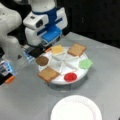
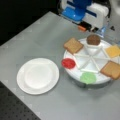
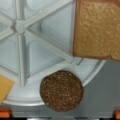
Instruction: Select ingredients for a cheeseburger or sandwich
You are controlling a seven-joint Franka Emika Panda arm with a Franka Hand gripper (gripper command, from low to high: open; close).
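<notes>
I see a white divided tray (image 1: 75, 65) on the counter (image 2: 37, 32) holding two toast slices (image 1: 48, 74) (image 1: 76, 49), cheese (image 1: 57, 49), lettuce (image 1: 85, 63), a red disc (image 1: 70, 76) and the patty (image 3: 61, 90). The paper plate (image 2: 38, 75) holds nothing. My claw (image 1: 37, 51) hovers just above the patty; it is open and empty.

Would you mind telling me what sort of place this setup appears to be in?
Probably a robot lab tabletop, not a kitchen: a bare grey table against a dark backdrop, toy food such as a dark-brown round patty on a white segmented tray, and the white-and-blue gripper beside it.
</notes>
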